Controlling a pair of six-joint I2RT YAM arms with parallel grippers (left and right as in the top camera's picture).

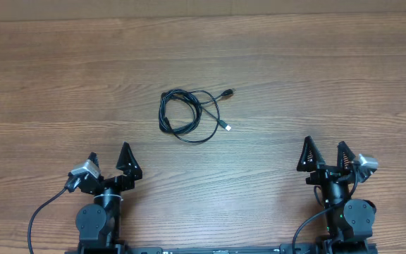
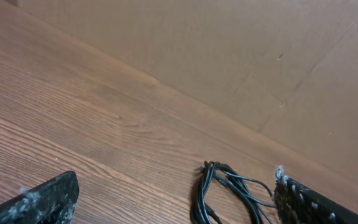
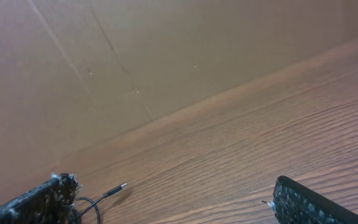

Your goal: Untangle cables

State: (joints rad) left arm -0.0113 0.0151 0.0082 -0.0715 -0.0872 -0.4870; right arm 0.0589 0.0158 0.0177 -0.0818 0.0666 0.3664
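Near the middle of the brown wood-grain desk point(image 1: 48, 63), well ahead of both my arms, lay the tangle of thin black cables point(image 1: 187, 113). It was a loose coil of overlapping loops with two small plug ends poking out on its right side, a silver-tipped plug point(image 1: 226, 127) nearer me and a darker plug point(image 1: 228, 92) farther off. My left jaws stood wide and empty by the near edge on the left, and my right jaws stood equally wide and empty by the near edge on the right. Nothing touched the cords. My left wrist view showed the coil point(image 2: 219, 190) low in frame. My right wrist view caught only a single plug tip point(image 3: 115, 188).

I judged the work not yet begun. To do it well, I thought the right jaws should take one free plug end, since those ends lay on that side. The left jaws should pin the coil's left curve while the end was drawn out slowly along the desk, so the loops opened rather than cinched. Grabbing the bundle's middle risked catching several strands at once.
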